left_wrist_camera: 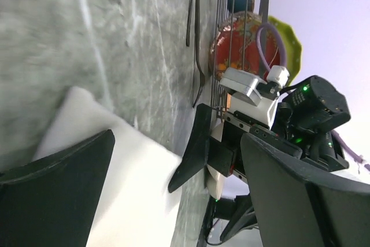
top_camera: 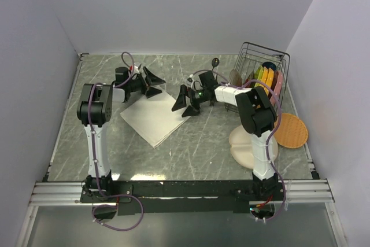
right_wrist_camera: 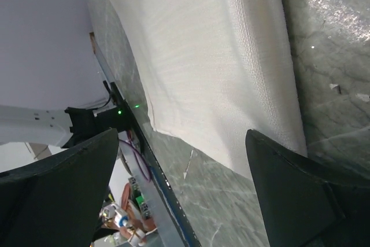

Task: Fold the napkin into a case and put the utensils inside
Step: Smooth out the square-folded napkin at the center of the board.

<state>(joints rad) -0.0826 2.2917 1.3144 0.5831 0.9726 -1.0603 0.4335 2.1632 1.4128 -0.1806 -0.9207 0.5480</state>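
1. Overhead, the napkin (top_camera: 151,121) lies flat as a folded rectangle on the table (top_camera: 196,143), left of centre. The left gripper (top_camera: 157,85) hangs at its far corner, fingers spread wide. The right gripper (top_camera: 178,112) sits just beside its right edge, likewise wide apart and empty.
2. From the left wrist, a corner of the cloth lies between the open fingers. The utensils (left_wrist_camera: 198,39) rest on the table well beyond it, close against the wire rack (left_wrist_camera: 222,4).
3. From the right wrist, the napkin's thick layered edge runs between the spread fingers. For a neat next fold, I judge, each gripper should pinch all layers at matching corners. They should then lift low and carry the edge across evenly, so the strip comes out straight.
4. No brand, label or writing is readable in any view.
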